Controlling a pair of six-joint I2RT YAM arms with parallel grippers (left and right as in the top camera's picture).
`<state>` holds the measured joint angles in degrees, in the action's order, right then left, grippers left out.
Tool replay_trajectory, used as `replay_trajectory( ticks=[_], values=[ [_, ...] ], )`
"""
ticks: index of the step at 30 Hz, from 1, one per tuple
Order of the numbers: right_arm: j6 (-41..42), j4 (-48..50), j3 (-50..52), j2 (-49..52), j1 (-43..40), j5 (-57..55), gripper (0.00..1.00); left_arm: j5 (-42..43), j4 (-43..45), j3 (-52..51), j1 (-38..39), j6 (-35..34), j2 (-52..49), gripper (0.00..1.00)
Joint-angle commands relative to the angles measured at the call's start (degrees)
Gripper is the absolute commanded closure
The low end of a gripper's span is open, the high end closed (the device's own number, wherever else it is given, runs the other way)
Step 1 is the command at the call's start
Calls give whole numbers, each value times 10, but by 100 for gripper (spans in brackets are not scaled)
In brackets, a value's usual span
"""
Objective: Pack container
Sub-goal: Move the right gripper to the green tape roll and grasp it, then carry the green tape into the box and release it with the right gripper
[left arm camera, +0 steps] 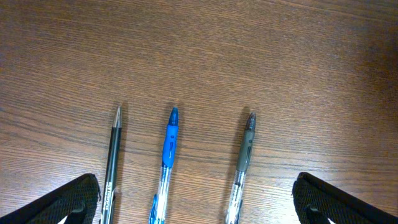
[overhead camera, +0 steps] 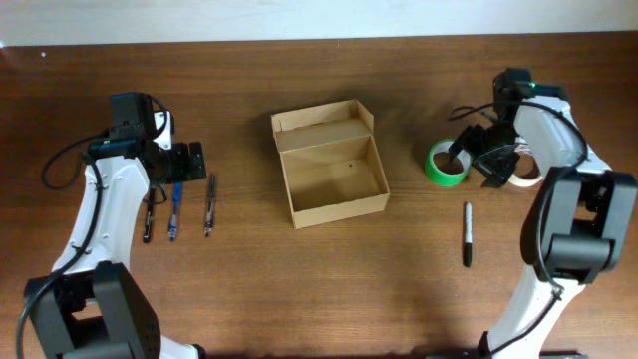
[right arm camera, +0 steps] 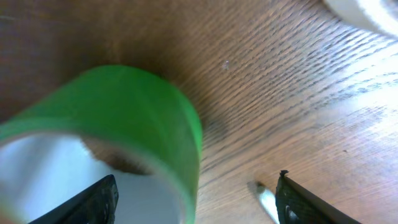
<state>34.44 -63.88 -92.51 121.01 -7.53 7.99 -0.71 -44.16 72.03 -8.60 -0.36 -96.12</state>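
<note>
Straddling rim of green tape [right arm camera: 124, 106], right gripper [right arm camera: 196, 190] wide, container [overhead camera: 336, 211] open

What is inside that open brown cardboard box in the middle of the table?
Nothing that the overhead view shows: the box has a bare cardboard floor with one small dark speck, and its lid flap lies open behind. Whatever is under the box is hidden.

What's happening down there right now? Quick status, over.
Left gripper open, above three pens. Right gripper open at green tape roll. Container open, empty. Nothing blocking it.
</note>
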Motion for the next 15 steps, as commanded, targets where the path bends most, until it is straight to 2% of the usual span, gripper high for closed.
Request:
replay_trajectory(
  ticks=[1,3,6,8,13,15],
  values=[
    [-3,-2,-6,20,-3,-19,25,-2,0,10,-2,9,-4,1],
    [-9,-2,-6,24,-3,-28,32,-2,0,10,-2,9,-4,1],
    [-14,3,-6,25,-3,-42,57,-2,0,10,-2,9,-4,1],
    [-14,6,-6,25,-3,-42,69,-2,0,10,-2,9,-4,1],
    [-14,8,-6,25,-3,-59,84,-2,0,10,-2,9,-4,1],
    [-16,9,-6,25,-3,-62,94,-2,0,10,-2,9,-4,1]
  ],
)
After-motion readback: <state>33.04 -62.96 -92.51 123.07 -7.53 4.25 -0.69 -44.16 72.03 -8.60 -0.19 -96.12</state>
